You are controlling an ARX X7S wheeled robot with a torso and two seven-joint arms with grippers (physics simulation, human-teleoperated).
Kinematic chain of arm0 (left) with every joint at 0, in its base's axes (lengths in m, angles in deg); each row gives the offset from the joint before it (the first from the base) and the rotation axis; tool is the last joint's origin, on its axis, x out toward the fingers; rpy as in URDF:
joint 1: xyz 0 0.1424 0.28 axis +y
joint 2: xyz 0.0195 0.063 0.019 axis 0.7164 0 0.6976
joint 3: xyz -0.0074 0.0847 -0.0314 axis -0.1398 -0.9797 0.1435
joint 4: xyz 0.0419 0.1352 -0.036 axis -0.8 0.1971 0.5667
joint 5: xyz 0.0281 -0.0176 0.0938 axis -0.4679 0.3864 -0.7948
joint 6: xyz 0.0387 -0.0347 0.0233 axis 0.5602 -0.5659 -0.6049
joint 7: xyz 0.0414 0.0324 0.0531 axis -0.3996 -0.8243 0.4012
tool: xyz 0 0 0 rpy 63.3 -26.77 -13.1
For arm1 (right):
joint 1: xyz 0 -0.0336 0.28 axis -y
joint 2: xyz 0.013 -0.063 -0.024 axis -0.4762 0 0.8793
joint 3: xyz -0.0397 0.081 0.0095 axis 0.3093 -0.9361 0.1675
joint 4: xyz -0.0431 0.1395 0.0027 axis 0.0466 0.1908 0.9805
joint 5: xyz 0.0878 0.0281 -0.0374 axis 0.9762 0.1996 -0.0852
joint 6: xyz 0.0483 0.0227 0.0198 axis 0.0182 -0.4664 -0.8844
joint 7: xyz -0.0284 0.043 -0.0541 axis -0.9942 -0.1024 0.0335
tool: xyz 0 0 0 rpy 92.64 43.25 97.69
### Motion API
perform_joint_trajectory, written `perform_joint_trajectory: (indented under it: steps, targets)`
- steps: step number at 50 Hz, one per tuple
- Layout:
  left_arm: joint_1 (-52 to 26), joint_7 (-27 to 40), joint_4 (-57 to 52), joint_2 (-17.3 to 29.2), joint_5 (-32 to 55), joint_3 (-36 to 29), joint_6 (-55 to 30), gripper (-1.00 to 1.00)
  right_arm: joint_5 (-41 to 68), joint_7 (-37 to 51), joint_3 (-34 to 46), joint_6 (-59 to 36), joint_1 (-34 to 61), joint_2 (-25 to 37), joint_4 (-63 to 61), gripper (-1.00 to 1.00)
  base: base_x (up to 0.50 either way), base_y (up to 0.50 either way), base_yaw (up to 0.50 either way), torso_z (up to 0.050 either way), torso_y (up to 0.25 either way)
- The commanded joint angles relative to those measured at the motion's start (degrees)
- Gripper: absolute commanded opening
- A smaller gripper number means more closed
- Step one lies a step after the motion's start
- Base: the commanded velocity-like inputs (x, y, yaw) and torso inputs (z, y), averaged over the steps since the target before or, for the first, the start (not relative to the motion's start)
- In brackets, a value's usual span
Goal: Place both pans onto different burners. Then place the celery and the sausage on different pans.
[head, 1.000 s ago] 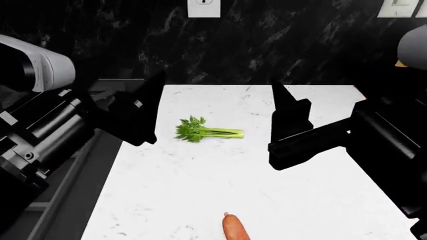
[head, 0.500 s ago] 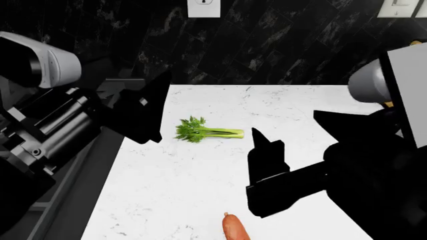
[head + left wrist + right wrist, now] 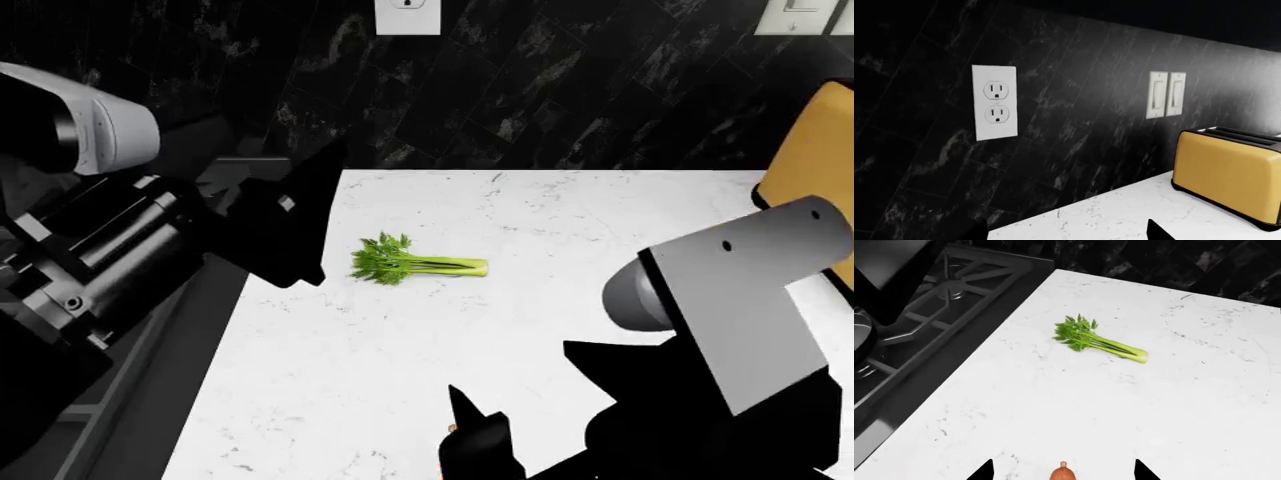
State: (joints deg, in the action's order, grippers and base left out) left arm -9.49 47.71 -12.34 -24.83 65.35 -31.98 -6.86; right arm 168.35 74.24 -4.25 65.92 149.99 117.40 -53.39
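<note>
R tool [image 3: 1062, 471] open, tips astride sausage [image 3: 1062, 474] end w/o touching: drop straight, center, pinch mid-body; L tool state can't tell.

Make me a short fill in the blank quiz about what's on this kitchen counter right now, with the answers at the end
1. The celery lies on the white ____ counter.
2. Between the right pincer tips shows the end of the ____.
3. The appliance by the wall switches is a yellow ____.
4. Beside the counter is a stove with black ____ over the burners.

Missing words: marble; sausage; toaster; grates
</note>
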Motion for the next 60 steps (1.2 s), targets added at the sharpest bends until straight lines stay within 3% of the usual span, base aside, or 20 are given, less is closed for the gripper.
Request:
perform_joint_trajectory:
  steps: [1, 28, 45, 47, 49, 60]
  targets:
    - [0.75, -0.27, 0.36, -0.08, -0.57, -0.12, 0.2, 1.0, 1.57, 0.22, -0.59, 0.23, -2.99, -0.94, -0.82, 1.0, 0.0, 0.0, 0.0, 0.0, 0.0]
    - [-0.02, -0.57, 1.2, -1.56, -1.19, -1.53, -0.77, 1.0, 4.26, 0.22, -3.47, -3.8, -10.68, -0.77, -0.82, 1.0, 0.0, 0.0, 0.0, 0.0, 0.0]
    - [2.55, -1.38, -0.17, -0.84, -1.3, -0.63, 0.86, 1.0, 5.18, 0.22, -0.42, -5.23, -8.75, 1.63, -0.82, 1.0, 0.0, 0.0, 0.0, 0.0, 0.0]
    - [2.69, -1.47, 0.14, -1.07, -2.07, -0.94, 0.74, 1.0, -12.01, -0.11, 7.65, -6.14, -19.05, -3.22, -0.03, 1.0, 0.0, 0.0, 0.0, 0.0, 0.0]
    - [2.9, -1.54, 0.14, -1.06, -2.24, -0.98, 0.78, 1.0, -19.35, -4.33, 9.84, -9.95, -22.78, -3.83, 4.68, 1.0, 0.0, 0.0, 0.0, 0.0, 0.0]
    - [2.62, -1.86, 0.73, -1.27, -2.45, -1.21, 0.54, 1.0, -23.36, -9.08, 11.39, -12.14, -25.91, -3.21, 9.15, 1.0, 0.0, 0.0, 0.0, 0.0, 0.0]
